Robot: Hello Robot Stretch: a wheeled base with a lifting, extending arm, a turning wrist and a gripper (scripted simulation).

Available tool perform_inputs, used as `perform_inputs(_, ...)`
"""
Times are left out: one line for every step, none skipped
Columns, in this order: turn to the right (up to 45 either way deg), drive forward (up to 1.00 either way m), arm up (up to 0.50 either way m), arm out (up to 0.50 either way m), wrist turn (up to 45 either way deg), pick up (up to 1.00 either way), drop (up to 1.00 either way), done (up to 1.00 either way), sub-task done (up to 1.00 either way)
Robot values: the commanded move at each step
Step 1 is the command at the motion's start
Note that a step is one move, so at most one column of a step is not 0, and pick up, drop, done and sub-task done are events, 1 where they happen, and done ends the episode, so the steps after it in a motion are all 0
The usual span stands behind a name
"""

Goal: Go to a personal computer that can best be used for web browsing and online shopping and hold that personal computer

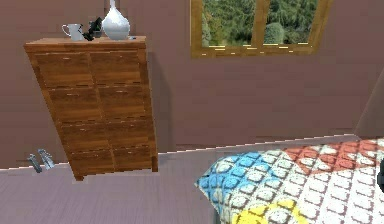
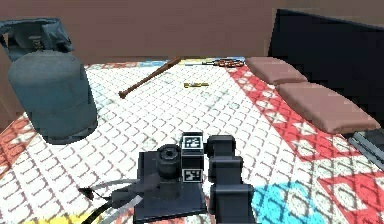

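Nearest, the pincer [image 2: 97, 197] shows against the quilted bed [image 2: 130, 130] (whether it holds anything, I cannot tell). Farther out on the quilt stand a grey-blue gas cylinder [image 2: 52, 92], then a brown bat [image 2: 150, 77] and two brown pillows [image 2: 322, 103]. Where the personal computer lies, I cannot tell.

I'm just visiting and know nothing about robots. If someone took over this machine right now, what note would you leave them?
Gripper: seen against the bed's quilt; I cannot tell whether it holds anything.
Things: on the quilt are a grey cylinder, a bat and pillows. Ahead stands a wooden dresser.
Done: the robot is beside the bed, arm out over it.
Left: get to the personal computer and hold it.
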Motion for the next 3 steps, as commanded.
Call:
perform_inputs(0.0, 0.00, 0.00, 0.00, 45.0, 0.00, 0.00, 0.00, 0.00)
perform_inputs(0.0, 0.00, 0.00, 0.00, 15.0, 0.00, 0.00, 0.00, 0.00)
perform_inputs(0.0, 0.00, -0.30, 0.00, 0.0, 0.00, 0.00, 0.00, 0.00)
